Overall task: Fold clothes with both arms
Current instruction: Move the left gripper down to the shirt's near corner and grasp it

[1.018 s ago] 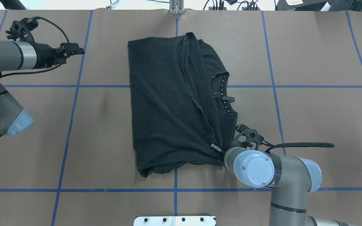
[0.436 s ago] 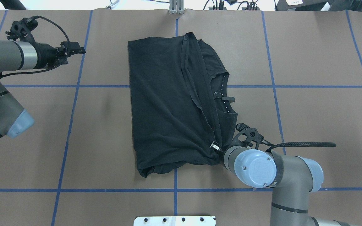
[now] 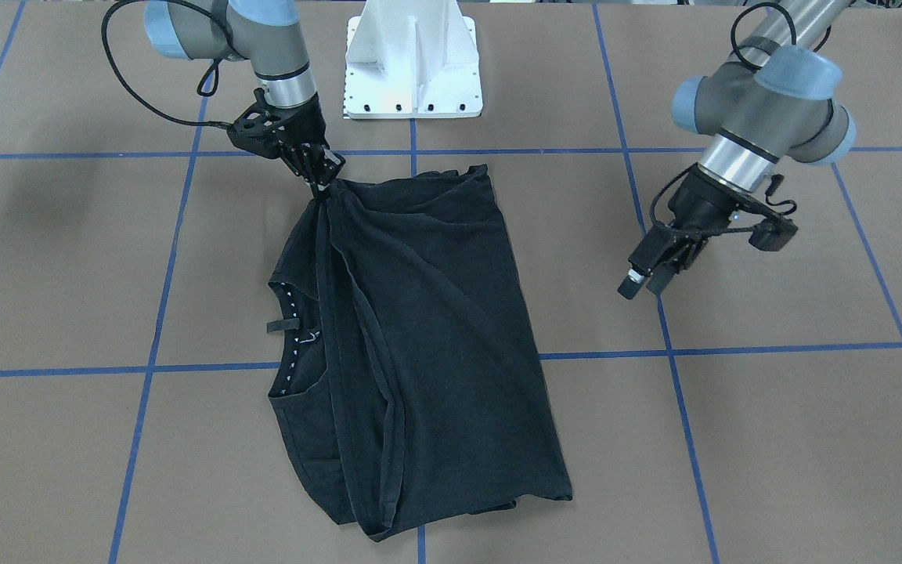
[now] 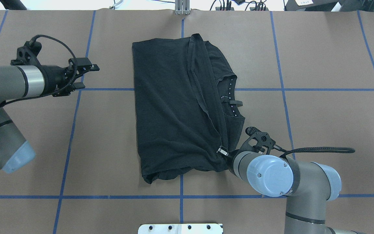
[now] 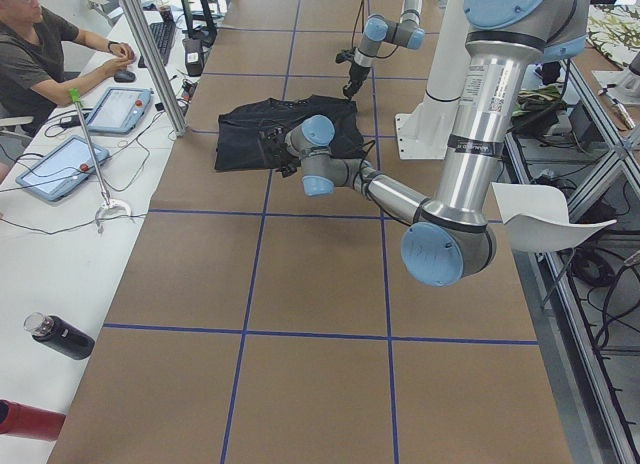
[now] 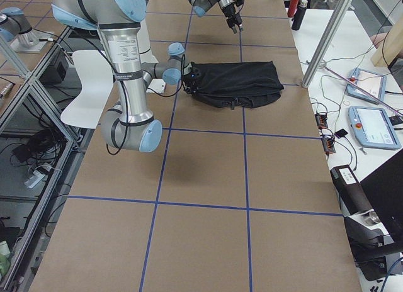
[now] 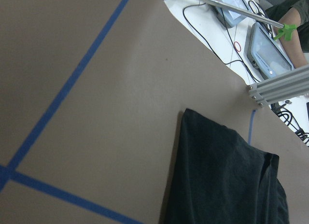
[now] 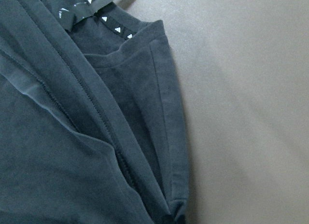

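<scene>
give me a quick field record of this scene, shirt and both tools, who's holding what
garment: black T-shirt, partly folded, lying on the brown table
neck trim: white-dotted, showing on the robot's right side
right tool: shut on the T-shirt's corner nearest the robot, fabric bunched there
left tool: open, holding nothing, over bare table, apart from the T-shirt
fold status: one side laid over the middle, not finished

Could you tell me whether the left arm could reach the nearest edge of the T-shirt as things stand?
Probably yes: only bare table lies between the left pincer and the T-shirt; nothing blocks it.
</scene>
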You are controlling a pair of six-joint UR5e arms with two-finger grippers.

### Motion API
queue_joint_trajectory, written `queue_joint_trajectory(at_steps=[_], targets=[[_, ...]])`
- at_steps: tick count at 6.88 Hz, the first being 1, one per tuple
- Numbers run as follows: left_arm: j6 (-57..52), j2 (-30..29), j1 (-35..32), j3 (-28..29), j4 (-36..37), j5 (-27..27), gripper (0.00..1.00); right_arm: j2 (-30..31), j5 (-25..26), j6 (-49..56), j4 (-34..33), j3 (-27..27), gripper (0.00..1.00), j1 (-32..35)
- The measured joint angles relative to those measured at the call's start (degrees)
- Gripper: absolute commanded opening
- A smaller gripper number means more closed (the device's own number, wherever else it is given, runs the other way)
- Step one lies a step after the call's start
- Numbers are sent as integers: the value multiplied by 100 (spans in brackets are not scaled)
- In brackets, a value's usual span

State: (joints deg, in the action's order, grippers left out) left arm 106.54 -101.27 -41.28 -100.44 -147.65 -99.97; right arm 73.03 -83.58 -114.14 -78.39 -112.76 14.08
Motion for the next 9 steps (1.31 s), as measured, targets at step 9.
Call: queue_joint_trajectory(at_steps=[9], targets=[[2255,-182,2444,-398,1020,1038,89,153,-33,-47,-3,-159,0,-105]])
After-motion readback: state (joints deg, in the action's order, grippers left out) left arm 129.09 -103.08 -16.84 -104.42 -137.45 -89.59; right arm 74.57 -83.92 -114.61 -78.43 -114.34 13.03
